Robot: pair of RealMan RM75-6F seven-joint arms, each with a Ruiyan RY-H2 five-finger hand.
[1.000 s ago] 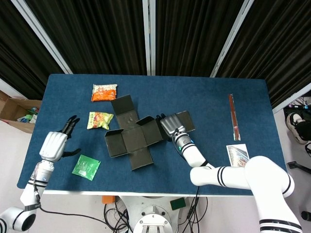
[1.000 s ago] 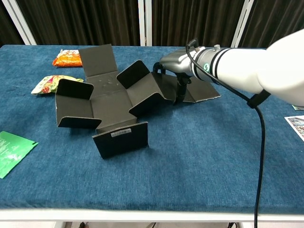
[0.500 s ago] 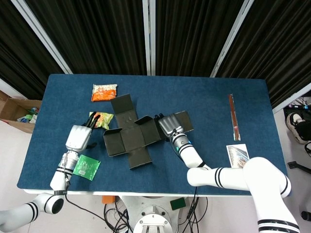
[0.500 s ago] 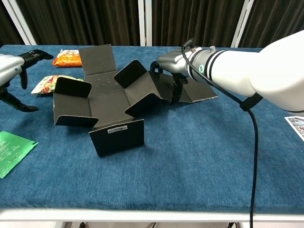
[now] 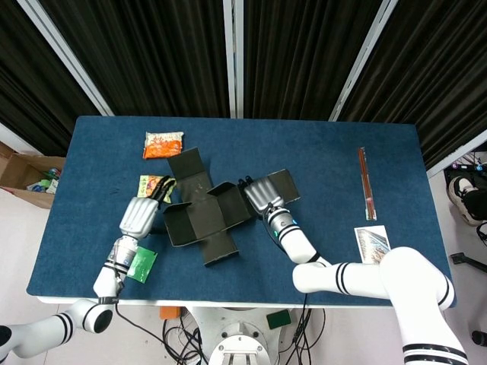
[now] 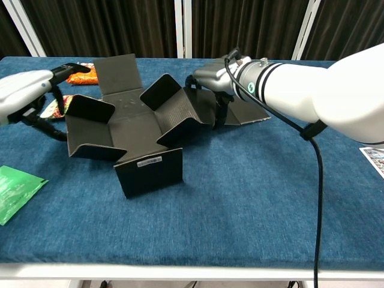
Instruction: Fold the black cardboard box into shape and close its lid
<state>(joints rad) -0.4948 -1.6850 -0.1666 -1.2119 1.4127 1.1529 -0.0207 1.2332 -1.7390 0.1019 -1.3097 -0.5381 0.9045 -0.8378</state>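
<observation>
the black cardboard box (image 5: pixel 204 215) lies near the centre of the blue surface (image 5: pixel 335 167), still unfolded into a cross of panels, with several flaps partly raised and the lid not closed. in the head view its short axis runs from about 11 o'clock, where the far flap is tilted up, to about 5 o'clock, where the near flap stands up; the longer cross axis runs from the left flap at 9 o'clock to the right flap at 3 o'clock. the right hand (image 5: pixel 259 195) rests on the 3 o'clock flap, fingers curled down onto the panel edge; whether it actually grips the cardboard or only presses it cannot be told. the left hand (image 5: pixel 139 215) sits just beside the 9 o'clock flap, fingers apart and holding nothing, its fingertips (image 6: pixel 77 68) pointing toward 12 o'clock. the box therefore lies at 3 o'clock from the left hand and at 9 o'clock from the right hand, bracketed between both. judgement: the task is at an early stage, and the next move calls for raising the two opposite side flaps together, each hand being nearest its own flap. snack packets lie at 10 and 11 o'clock of the box: an orange packet (image 5: pixel 163 144) and a yellow-green packet (image 5: pixel 154 185). a green packet (image 5: pixel 137 264) lies at 8 o'clock.
</observation>
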